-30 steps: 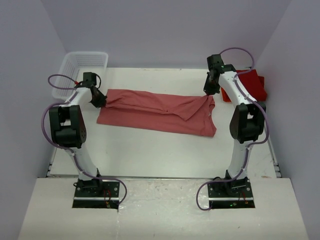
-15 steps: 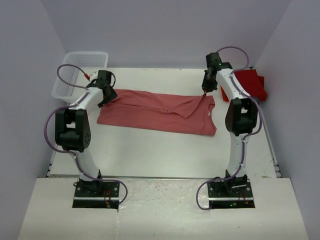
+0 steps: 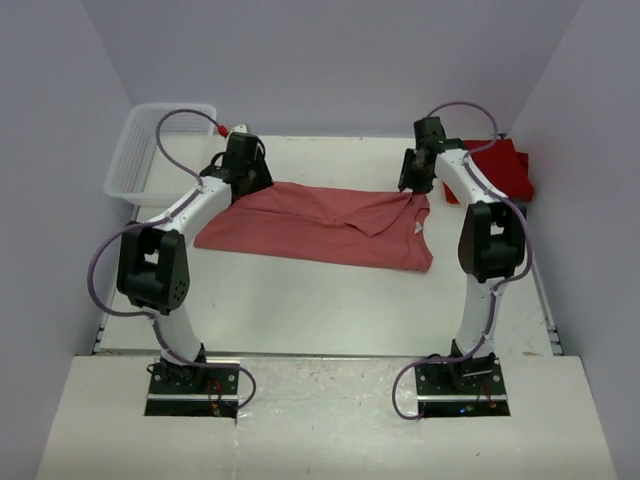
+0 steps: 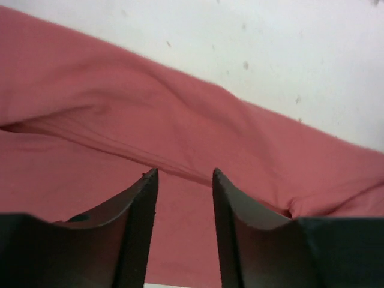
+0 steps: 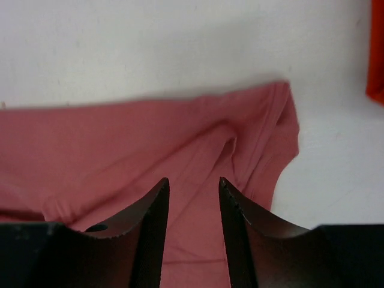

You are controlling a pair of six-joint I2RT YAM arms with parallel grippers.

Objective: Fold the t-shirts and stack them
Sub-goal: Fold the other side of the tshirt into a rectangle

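The left gripper (image 4: 185, 175) is seen with its jaws parted and nothing between them, only salmon cloth lying beneath. In the overhead view it is placed over the far edge of the faded salmon-red t-shirt (image 3: 320, 228), left of centre in the frame. Compared with the pictures of a second and half a second ago, this gripper has been carried from the shirt's left end up and to the right along the far edge. The left end of the cloth, then reaching out toward it, is now left lying with a slanted outline. The right gripper (image 5: 193, 181) is likewise spread and empty, held just above the shirt's upper right corner, where a folded-over flap is seen. Its place is hardly altered, only lowered a little. The shirt is laid as a long band across the middle of the table (image 3: 300, 310), apparently folded once lengthwise. The brighter red folded t-shirts (image 3: 505, 165) are stacked at the right edge, near the right arm, and the white mesh basket (image 3: 150, 150) stands in the upper left. It is judged that the lengthwise fold has been let go, and that fresh grips are needed for a crosswise fold before the shirt can be stacked.
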